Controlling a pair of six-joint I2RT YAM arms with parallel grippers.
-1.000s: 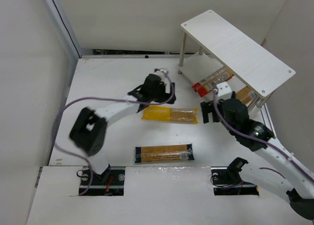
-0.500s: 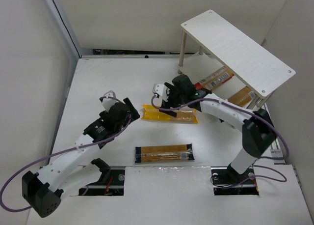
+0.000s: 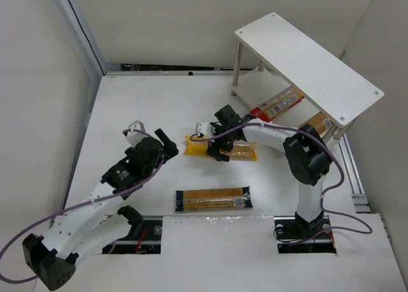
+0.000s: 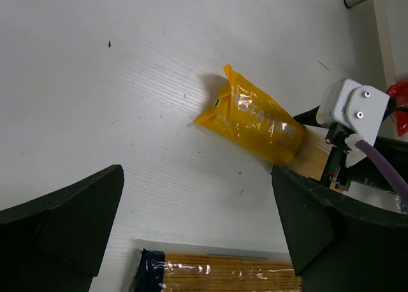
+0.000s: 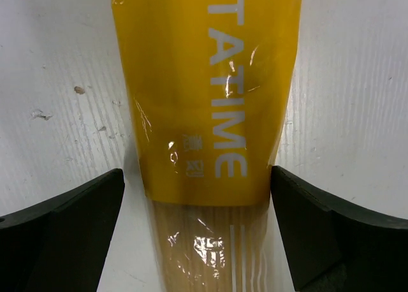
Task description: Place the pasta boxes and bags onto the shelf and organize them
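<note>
over the yellow bag [image 5: 207, 81] my right gripper [image 5: 201, 222] straddles it, jaws apart; left gripper [image 4: 197, 228] also apart, empty. i fear the slick film slipping once clamped.

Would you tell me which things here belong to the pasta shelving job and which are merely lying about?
Job: yellow bag, navy-ended pack, red-ended pack, orange pack, shelf.
Not the job: table, purple cable.

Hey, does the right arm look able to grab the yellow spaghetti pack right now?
Probably yes: the right gripper is open, with a finger on each side of the yellow spaghetti pack and nothing else in the gap. The left gripper stands clear of it.
</note>
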